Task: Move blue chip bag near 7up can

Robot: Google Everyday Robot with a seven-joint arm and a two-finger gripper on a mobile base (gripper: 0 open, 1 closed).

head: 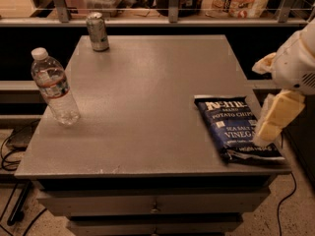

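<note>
Obs., single camera view. Blue chip bag [234, 127] lies flat at the near right corner of the desk [152, 92], lettering up. Its near end reaches the desk's front edge. The long axis runs roughly front to back, slanted a little so the far end sits further left than the near end.

7up can [97, 31] stands upright at the far left corner, well apart from the bag (close to the full diagonal of the desk between them). Water bottle [54, 90] stands upright near the left edge, to the near side of the can and off the straight line from bag to can.

Hand [273, 117] is at the right edge of the desk, overlapping the bag's right side in this view. The bag lies just left of it and beneath. Contact with the bag: cannot tell. Whether the hand is apart or together: apart.

Judgement: nothing grasped yet and the bag is not near the can. The carry would go far and left, and looks unobstructed.
</note>
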